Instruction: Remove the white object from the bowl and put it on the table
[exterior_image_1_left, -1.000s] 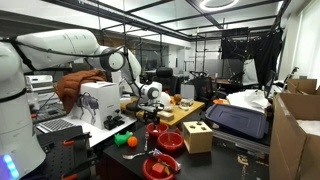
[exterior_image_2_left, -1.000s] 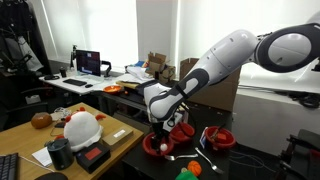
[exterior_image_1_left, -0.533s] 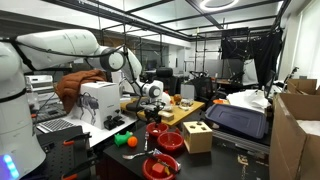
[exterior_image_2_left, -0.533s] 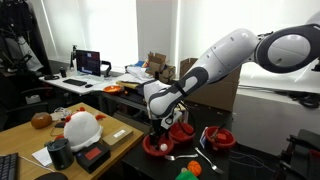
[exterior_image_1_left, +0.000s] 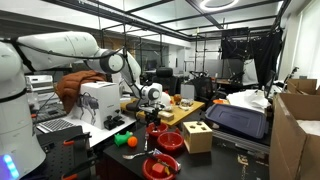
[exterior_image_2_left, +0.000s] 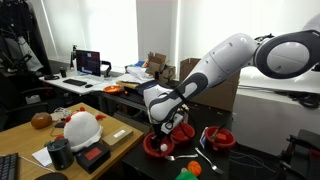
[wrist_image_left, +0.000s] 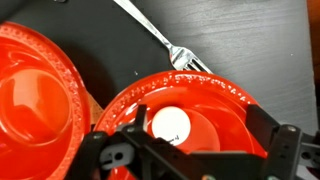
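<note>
Red bowl (wrist_image_left: 225, 100) fills the lower centre of my wrist view, the white object (wrist_image_left: 170, 125) resting in its bottom. My gripper (wrist_image_left: 185, 150) hangs above it, jaws fully spread and empty, straddling the lump for a grasp. Bare table (wrist_image_left: 260, 40) waits upper right.

white panda arm (exterior_image_2_left: 235, 55) in both exterior views, fat rounded glossy links, dark grey bands at the joints. white base column (exterior_image_1_left: 15, 120) with a blue light (exterior_image_1_left: 10, 163) low down. gripper (wrist_image_left: 185, 150) black, angular linkage fingers (wrist_image_left: 105, 155), round pivot holes. pale-and-black wrist block (exterior_image_1_left: 150, 92) behind it.
</note>
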